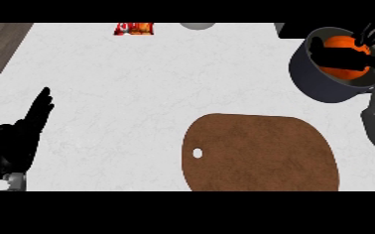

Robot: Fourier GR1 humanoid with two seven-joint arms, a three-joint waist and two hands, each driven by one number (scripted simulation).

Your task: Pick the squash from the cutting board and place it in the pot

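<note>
Round orange squash (344, 54) down inside the dark grey metal pot (311, 79) at upper right, long axis not discernible, off the brown oval wooden cutting board (260, 153). Gripped by the curled black right hand (333, 53). Black left hand (26, 129) resting flat-fingered at the left edge, well apart

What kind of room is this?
Probably a kitchen. There is a white marble-look counter, a brown cutting board and a dark pot with an orange squash in it.
</note>
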